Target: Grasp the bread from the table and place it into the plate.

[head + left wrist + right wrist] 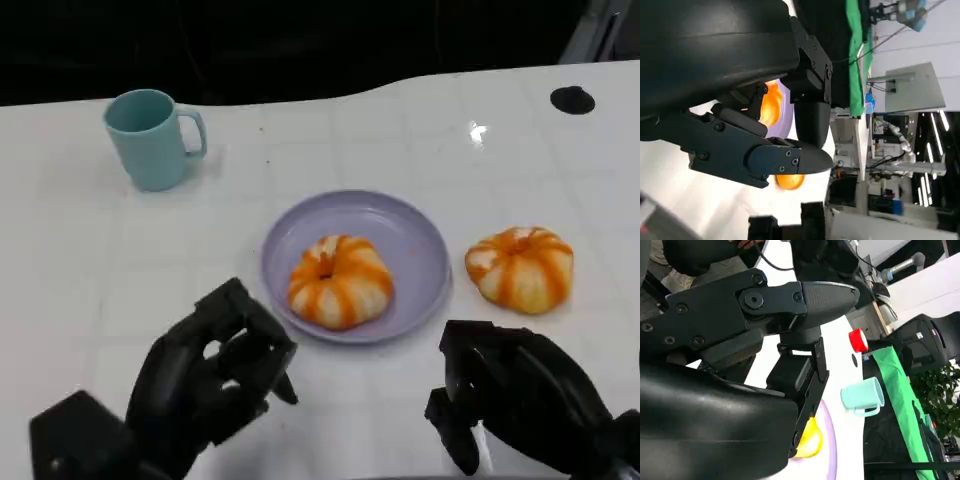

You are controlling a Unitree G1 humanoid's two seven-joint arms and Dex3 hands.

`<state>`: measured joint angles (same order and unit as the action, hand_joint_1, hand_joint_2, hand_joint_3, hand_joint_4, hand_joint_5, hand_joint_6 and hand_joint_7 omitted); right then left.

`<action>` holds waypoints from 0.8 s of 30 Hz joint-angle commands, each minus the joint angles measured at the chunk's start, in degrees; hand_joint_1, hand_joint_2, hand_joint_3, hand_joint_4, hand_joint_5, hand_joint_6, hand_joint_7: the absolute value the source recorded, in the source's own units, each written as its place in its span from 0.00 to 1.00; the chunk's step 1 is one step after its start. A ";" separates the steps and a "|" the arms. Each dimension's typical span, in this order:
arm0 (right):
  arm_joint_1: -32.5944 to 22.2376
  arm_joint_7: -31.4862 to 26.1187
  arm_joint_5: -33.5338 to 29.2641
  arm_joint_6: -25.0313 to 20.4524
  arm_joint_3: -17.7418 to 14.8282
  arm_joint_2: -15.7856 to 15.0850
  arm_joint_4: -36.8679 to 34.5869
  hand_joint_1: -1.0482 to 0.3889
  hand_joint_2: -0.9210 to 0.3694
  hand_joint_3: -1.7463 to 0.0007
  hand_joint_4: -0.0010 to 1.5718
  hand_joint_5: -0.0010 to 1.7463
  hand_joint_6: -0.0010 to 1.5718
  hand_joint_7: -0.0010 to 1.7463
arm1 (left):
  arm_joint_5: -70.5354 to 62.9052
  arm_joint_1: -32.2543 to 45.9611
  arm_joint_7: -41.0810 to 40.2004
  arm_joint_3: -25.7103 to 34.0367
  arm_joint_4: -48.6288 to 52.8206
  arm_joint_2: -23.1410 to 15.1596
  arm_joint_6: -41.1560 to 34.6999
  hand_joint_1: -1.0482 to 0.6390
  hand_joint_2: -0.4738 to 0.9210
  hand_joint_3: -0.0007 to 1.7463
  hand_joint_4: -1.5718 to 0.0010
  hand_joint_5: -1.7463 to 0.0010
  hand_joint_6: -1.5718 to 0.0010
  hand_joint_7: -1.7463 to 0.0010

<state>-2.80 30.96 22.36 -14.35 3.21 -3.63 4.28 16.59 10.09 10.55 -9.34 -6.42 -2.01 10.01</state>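
Nearest the camera, head view: left hand [215, 375] at 7 o'clock, right hand [510, 395] at 5 o'clock; both hover low over the white table [80, 260], neither touching bread nor plate.

Left hand: fingers curled in, nothing in them; closed on air. Right hand: fingers bent downward, nothing held; fully closed.

Mid-field: lilac plate [420, 240] at centre, one orange-striped bun [340, 280] already resting in it; second orange-striped bun [520, 268] on the table at 3 o'clock of the plate, just beside the rim, apart from it.

Far: teal mug [150, 138] at 10 o'clock, well apart.

Judgement: remaining step is the second bun, right hand closest; spread fingers first, descend from above, cup the sides gently as it looks soft; lift clear of the rim, set down in the plate's free 1 o'clock portion without nudging the first bun.
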 commanded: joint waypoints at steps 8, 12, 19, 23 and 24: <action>0.18 -0.09 0.25 0.08 0.02 -0.41 0.80 0.09 0.00 0.79 0.81 0.94 0.69 0.90 | 11.75 5.12 7.03 3.00 -4.22 0.89 -9.70 0.28 1.00 0.21 0.39 0.00 0.54 0.00; 0.57 -0.36 0.24 0.01 0.21 0.07 0.28 0.09 0.00 0.80 0.82 0.94 0.70 0.90 | 13.68 4.19 10.13 4.68 -2.31 0.73 -10.90 0.27 1.00 0.19 0.38 0.00 0.55 0.00; 1.27 -0.18 0.08 0.72 0.10 0.24 -0.85 0.08 0.00 0.80 0.82 0.94 0.70 0.90 | 14.51 1.79 14.10 6.82 1.22 0.99 -11.33 0.27 1.00 0.18 0.40 0.00 0.56 0.00; 1.54 -0.12 -0.12 1.31 0.06 0.23 -1.36 0.08 0.00 0.79 0.82 0.94 0.70 0.89 | 14.49 0.91 15.60 7.41 2.55 1.22 -11.65 0.27 1.00 0.18 0.39 0.00 0.55 0.00; 1.61 -0.11 -0.21 1.45 0.07 0.20 -1.51 0.09 0.00 0.79 0.82 0.94 0.70 0.89 | 14.35 0.75 16.02 7.49 2.96 1.25 -11.45 0.27 1.00 0.17 0.39 0.00 0.55 0.00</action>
<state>-1.88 30.79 22.19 -14.00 3.61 -3.15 3.21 30.85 11.38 25.15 -2.50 -4.66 -0.72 -1.54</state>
